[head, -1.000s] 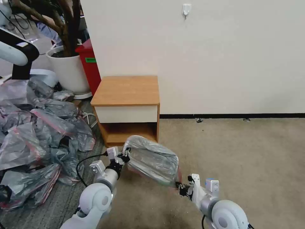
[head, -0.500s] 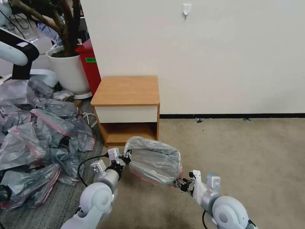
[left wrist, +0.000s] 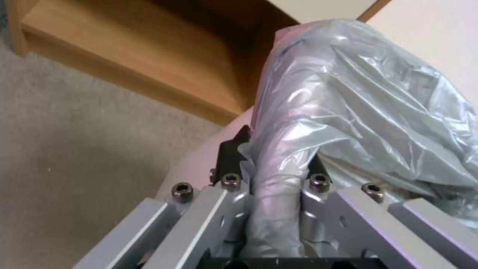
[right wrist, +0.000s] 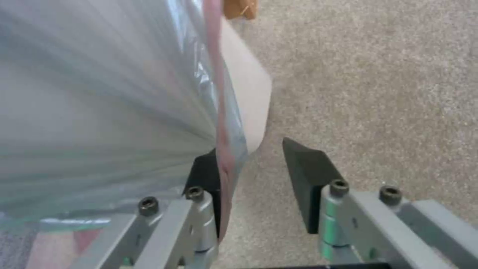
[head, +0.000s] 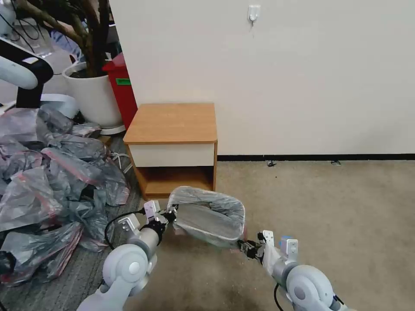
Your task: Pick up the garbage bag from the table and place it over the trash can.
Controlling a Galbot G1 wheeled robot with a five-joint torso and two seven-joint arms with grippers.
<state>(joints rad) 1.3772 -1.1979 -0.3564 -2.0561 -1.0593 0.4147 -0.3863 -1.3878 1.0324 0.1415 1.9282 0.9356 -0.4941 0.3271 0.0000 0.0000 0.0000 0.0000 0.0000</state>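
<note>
Grey-pink plastic bags (head: 47, 190) lie heaped on the floor at the far left of the head view, beside a white plant pot (head: 93, 97) and a red bin (head: 123, 93). To the right of these, the table (head: 173, 123) stands against the wall.

In front of the table, the left gripper (head: 170, 214) is clamped on the near-left edge of the garbage bag (head: 209, 209). The left wrist view shows a bunched fold of the film pinched between the two fingers (left wrist: 231, 151).

The garbage bag is draped over the trash can (left wrist: 199, 164), which stands on the carpet just in front of the table's open lower shelf. The film sags into the mouth of the can and covers its rim on all visible sides; the pink edge band (right wrist: 219, 112) hangs down the can's outer wall.

At the can's near-right corner, the right gripper (head: 246, 248) has its fingers spread apart. One finger (right wrist: 207, 173) appears to touch the pink band, though contact is hard to confirm; the other stands clear over the carpet.
</note>
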